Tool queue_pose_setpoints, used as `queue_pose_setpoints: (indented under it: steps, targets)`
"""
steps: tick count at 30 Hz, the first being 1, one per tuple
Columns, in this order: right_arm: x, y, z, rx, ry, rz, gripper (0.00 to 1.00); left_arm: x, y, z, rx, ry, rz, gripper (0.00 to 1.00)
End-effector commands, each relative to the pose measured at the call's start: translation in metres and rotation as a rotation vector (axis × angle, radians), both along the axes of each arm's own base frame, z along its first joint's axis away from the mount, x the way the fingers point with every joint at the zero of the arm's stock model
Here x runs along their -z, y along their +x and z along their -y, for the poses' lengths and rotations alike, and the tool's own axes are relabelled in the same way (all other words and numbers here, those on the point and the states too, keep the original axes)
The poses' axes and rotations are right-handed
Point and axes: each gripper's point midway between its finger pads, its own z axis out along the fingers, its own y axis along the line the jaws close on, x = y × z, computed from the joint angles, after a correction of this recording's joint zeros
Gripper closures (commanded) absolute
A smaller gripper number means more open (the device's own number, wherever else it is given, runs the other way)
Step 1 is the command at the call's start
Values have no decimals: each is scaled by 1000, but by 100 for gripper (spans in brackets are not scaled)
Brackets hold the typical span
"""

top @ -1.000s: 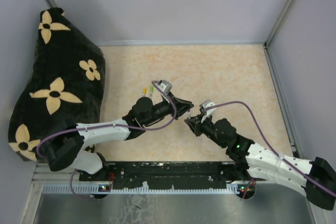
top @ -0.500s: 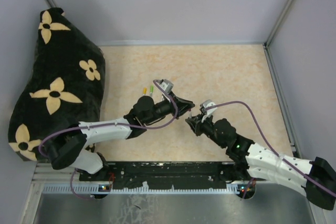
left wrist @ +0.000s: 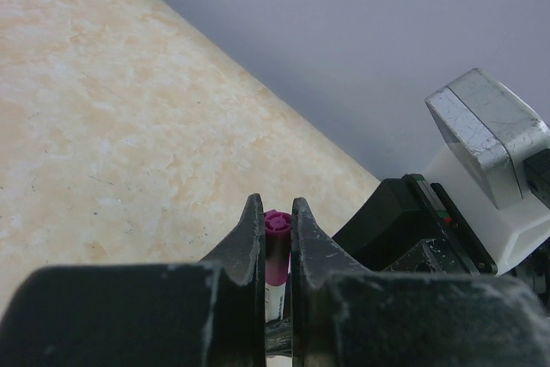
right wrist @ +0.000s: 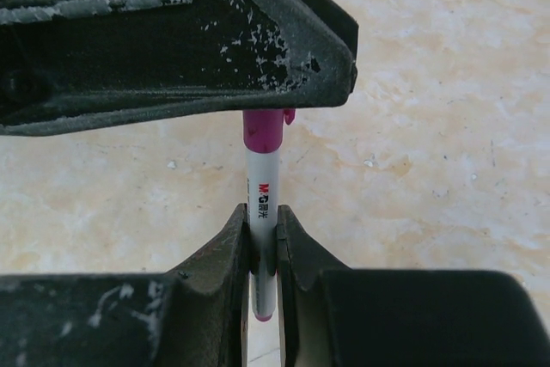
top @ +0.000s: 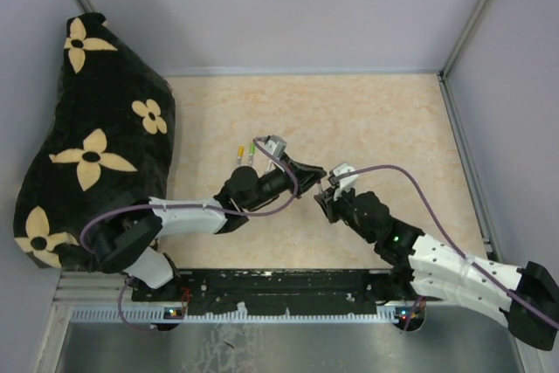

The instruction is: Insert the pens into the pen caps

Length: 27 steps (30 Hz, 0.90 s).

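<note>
The two grippers meet nose to nose at mid-table, and the whole move turns on one line: the axis of the magenta pen (right wrist: 262,204) vs. the bore of the magenta cap (left wrist: 276,245). In the right wrist view the right gripper (right wrist: 262,242) is closed on the white barrel, fingers pinching it w/ no gap, and the barrel runs straight up from the pinch into the magenta cap, which sits wedged in the left gripper's dark finger across the top of the frame. In the left wrist view the left gripper (left wrist: 276,229) is closed tight on that cap, its ribbed end facing the camera and a bit of white barrel showing below it betw. the fingers. So pen and cap look coaxial and already mated; how deep the tip sits can't be read from here. My guess: the push, if any is left, must go along the barrel's length, right arm toward left, no sideways drift or the thin barrel will cock in the cap. Neither arm is nearer, each holds its half. In the top view, left gripper (top: 307,172) and right gripper (top: 325,195) are just beside each other; two more pens, yellow-tipped (top: 239,155) and green-tipped (top: 251,151), lie on the table (top: 384,120) near the left arm's wrist, beside the black flower-print bag (top: 92,128) side.
</note>
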Motion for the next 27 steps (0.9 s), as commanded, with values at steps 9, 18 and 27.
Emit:
queue_pose_setpoints:
  steps: [9, 18, 27]
  targets:
    - [-202, 29, -5, 70, 351, 425, 100, 100, -68, 16, 196, 178, -244, 100]
    - [-173, 24, -15, 8, 287, 346, 100, 73, -41, 11, 77, 208, -172, 100]
    - [-112, 9, -13, -32, 226, 197, 76, 28, 25, -3, -98, 278, -72, 100]
